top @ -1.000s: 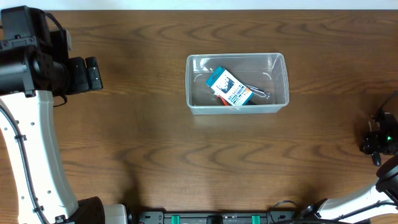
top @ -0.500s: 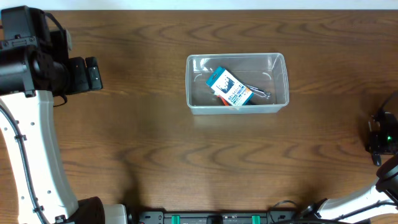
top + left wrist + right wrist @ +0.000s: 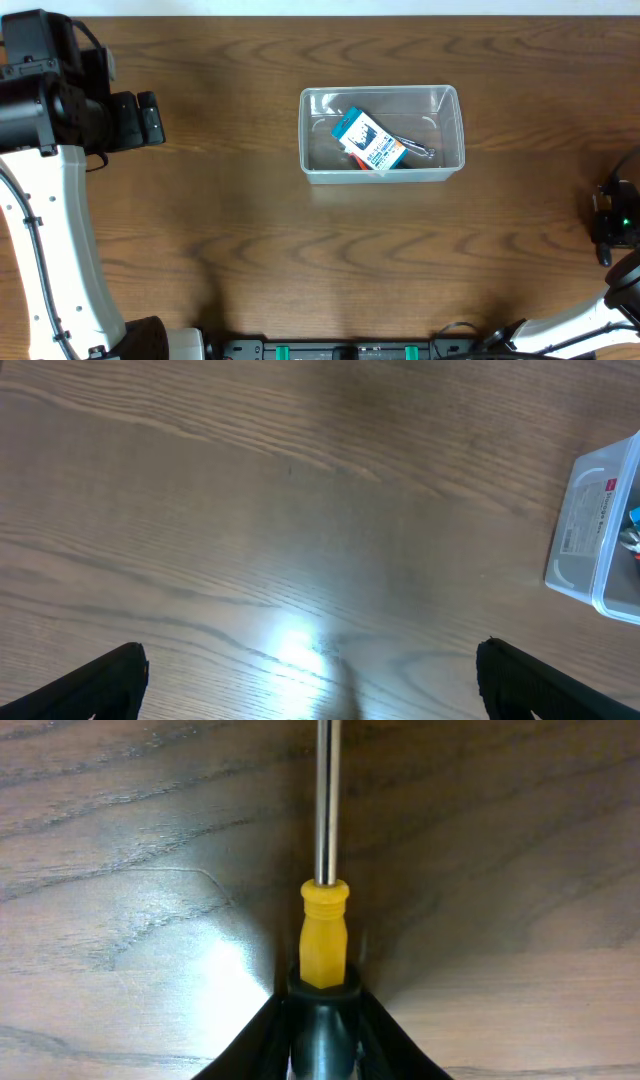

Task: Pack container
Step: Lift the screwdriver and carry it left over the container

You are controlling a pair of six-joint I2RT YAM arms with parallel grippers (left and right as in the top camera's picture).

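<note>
Brown wood-grain desk (image 3: 250,230), mostly bare.

Left arm (image 3: 55,230) parked at the far left edge, well apart from the work. Its tool (image 3: 310,652) stands wide and holds nothing; the wrist view shows only bare desk between the fingers. My read: it waits out of the way, leaving the middle free for the other arm.

The container (image 3: 380,91) sits upright on the desk, toward the far side and a little right of centre, well apart from both arms. It is partly filled. A blue-and-white box (image 3: 367,141) lies askew across the bottom, and a small metal item (image 3: 418,148) is just beside it on the right. Something red peeks from under the box; too small to name.

Right tool (image 3: 322,1005) is low at the far right edge of the desk, narrowed onto the dark handle of a screwdriver (image 3: 323,935). The yellow collar and steel shaft point straight out ahead of it, and the screwdriver appears to lie flat on the desk. Gripping at the handle keeps the thin shaft clear, likely for carrying it over to the container next.
</note>
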